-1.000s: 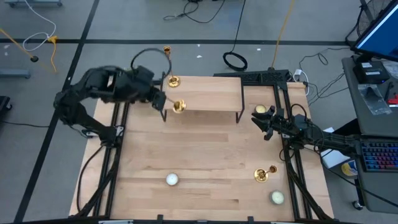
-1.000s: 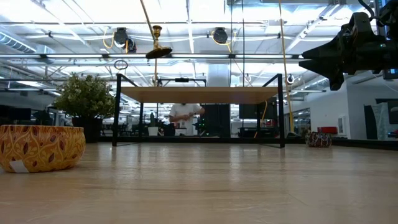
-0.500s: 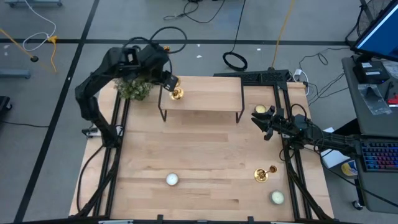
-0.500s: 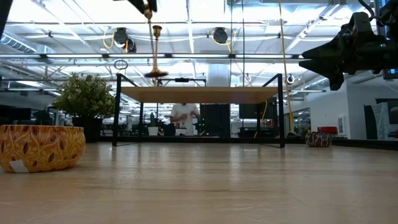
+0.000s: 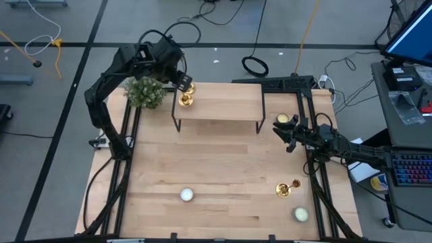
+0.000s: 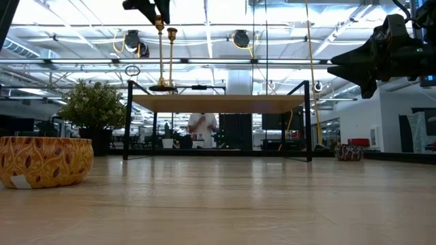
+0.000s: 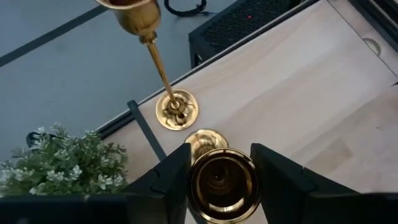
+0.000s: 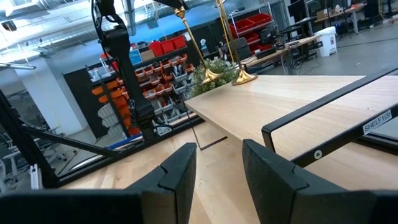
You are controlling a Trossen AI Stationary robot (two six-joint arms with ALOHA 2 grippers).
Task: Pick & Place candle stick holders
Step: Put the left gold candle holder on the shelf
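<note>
My left gripper (image 5: 183, 82) is over the far left corner of the raised wooden shelf (image 5: 229, 101), shut on a gold candlestick (image 6: 161, 51) that stands upright with its base (image 5: 185, 101) at the shelf top. A second, taller gold candlestick (image 7: 163, 68) stands on its base right beside it on the shelf. A third gold candlestick (image 5: 287, 189) is on the table at the near right. My right gripper (image 5: 287, 137) is open and empty, held above the table's right side. My left gripper pinches the candlestick's top cup (image 7: 222, 185) between its two fingers, from above, pointing down. The stem hangs upright below the fingers. Its round base (image 6: 162, 87) is at the shelf top; whether it rests there or hangs just above, I cannot tell.
A small green plant (image 5: 145, 93) stands just left of the shelf, close to my left gripper. A white candle (image 5: 187, 195) and a pale-green candle (image 5: 300, 214) sit near the front edge, another candle (image 5: 283, 119) by my right gripper. A patterned bowl (image 6: 44, 162) shows in the low view.
My left gripper has carried the candlestick from the shelf's near left corner toward the far edge and down. The candlestick, tilted and high before, now stands upright with its base down at the shelf beside the taller one.
</note>
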